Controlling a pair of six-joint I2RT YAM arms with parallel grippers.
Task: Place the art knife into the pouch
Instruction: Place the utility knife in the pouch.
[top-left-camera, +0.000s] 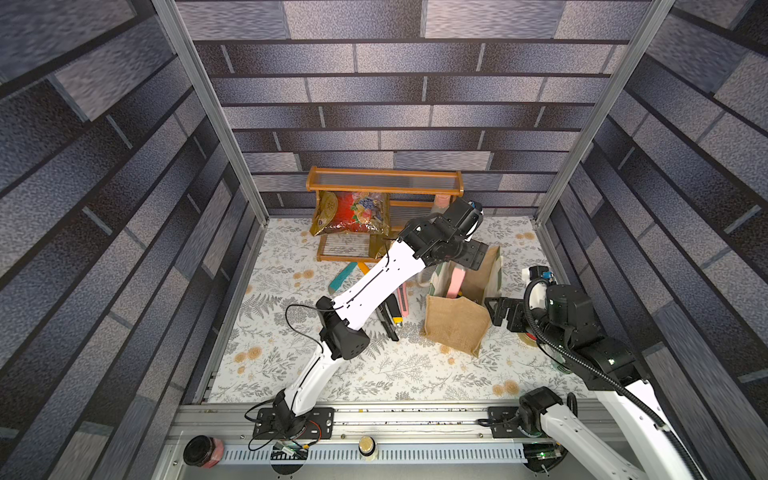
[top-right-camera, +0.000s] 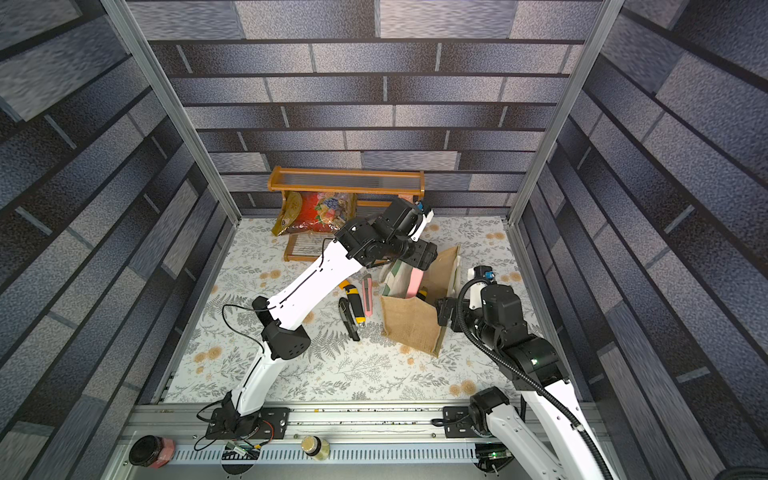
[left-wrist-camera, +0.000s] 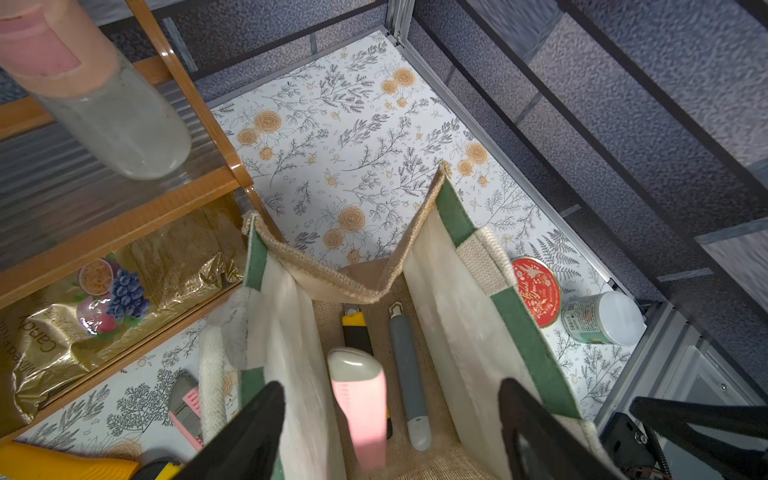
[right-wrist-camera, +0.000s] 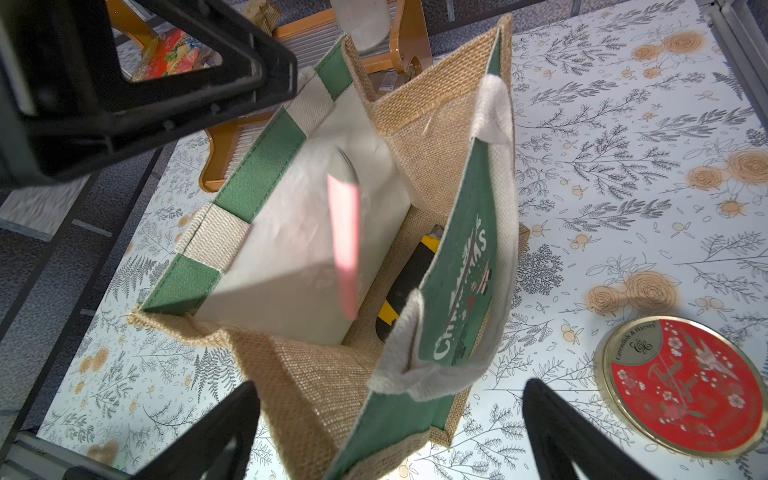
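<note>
Floral-papered table (top-left-camera: 415, 374) inside grey brick-patterned walls (top-left-camera: 415, 116).
Left gripper (left-wrist-camera: 390, 386) hangs spread wide over the open pouch (left-wrist-camera: 453, 266), pink art knife (left-wrist-camera: 361, 399) falling free below its fingers; right gripper (right-wrist-camera: 390, 384) spread, empty.

Art knife (left-wrist-camera: 359, 411) blurred (inside pouch (left-wrist-camera: 449, 266)), yellow knife (left-wrist-camera: 355, 328) half-hidden — behind it

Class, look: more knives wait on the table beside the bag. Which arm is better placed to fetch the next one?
Left, probably. The left pincer hangs open over the bag, and the loose knives lie on that side. The bag stands between them and the right pincer.
</note>
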